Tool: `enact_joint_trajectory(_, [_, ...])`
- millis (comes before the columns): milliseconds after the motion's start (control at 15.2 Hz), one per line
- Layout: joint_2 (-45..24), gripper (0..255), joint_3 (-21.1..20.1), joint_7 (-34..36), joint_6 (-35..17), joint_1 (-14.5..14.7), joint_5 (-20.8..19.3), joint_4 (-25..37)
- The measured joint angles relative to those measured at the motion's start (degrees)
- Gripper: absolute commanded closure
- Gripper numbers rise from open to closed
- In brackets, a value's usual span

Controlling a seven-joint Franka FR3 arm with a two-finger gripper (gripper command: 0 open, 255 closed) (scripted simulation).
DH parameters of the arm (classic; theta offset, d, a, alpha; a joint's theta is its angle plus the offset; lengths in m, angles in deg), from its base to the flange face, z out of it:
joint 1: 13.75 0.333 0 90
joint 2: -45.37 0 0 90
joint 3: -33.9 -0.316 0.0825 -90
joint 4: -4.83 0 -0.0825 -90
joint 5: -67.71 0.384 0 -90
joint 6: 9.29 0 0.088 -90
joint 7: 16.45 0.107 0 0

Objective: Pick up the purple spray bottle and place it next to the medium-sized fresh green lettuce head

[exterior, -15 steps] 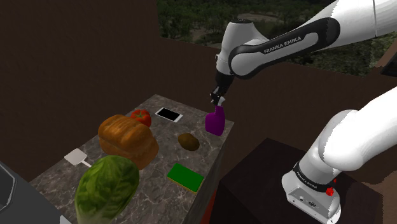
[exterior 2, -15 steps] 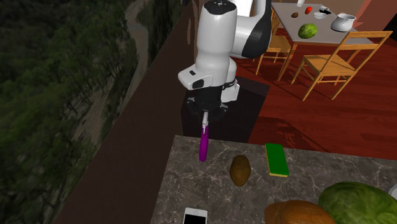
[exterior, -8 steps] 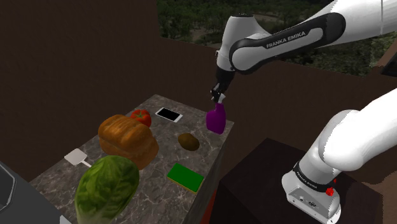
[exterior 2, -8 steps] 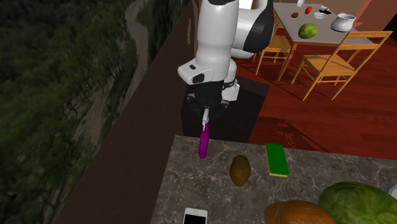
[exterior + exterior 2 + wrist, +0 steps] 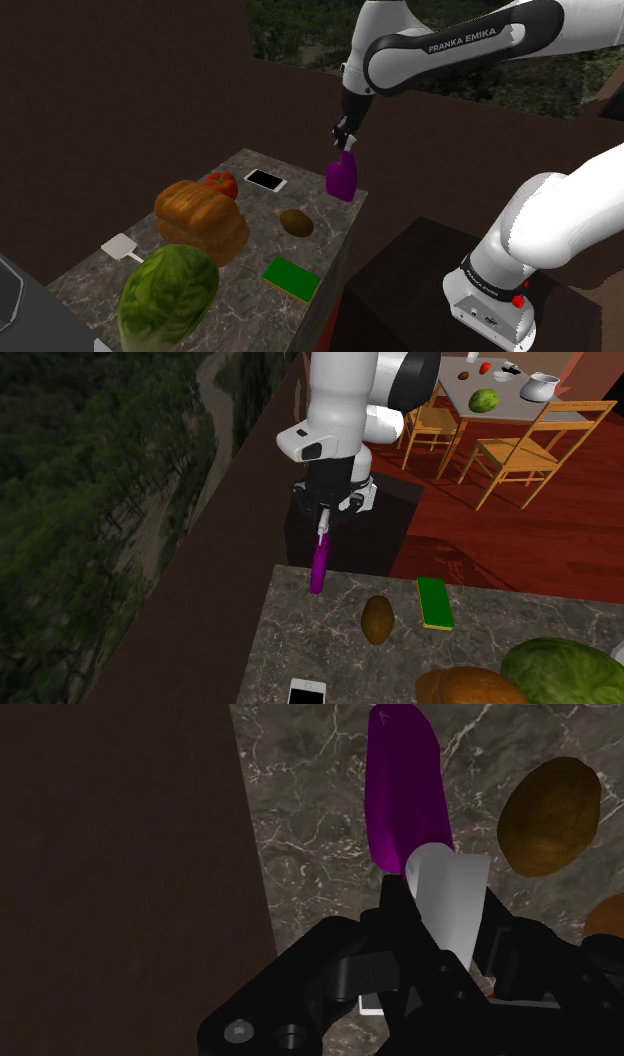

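The tool (image 5: 345, 142) pinches the bottle (image 5: 341, 180) by its white spray head (image 5: 450, 889). The body hangs over the surface (image 5: 245, 275) corner, well apart from the lettuce (image 5: 168, 295). It is probably light, stiff, smooth plastic; gripped this high it may swing.

Home, kitchen/dining area. Marble-patterned counter (image 5: 480, 652) carries bread loaf (image 5: 200, 215), tomato (image 5: 222, 184), lettuce (image 5: 168, 295), phone (image 5: 265, 180). Beyond the counter: dining table (image 5: 568, 409), wooden chairs (image 5: 515, 452), reddish plank floor (image 5: 540, 542). Wooded landscape (image 5: 90, 502) alongside the counter.
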Motion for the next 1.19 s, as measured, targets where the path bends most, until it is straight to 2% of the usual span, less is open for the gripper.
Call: enact_joint_trajectory(1188, [1.5, 255, 0.6, -0.3, 14.3, -0.2, -0.2, 12.8])
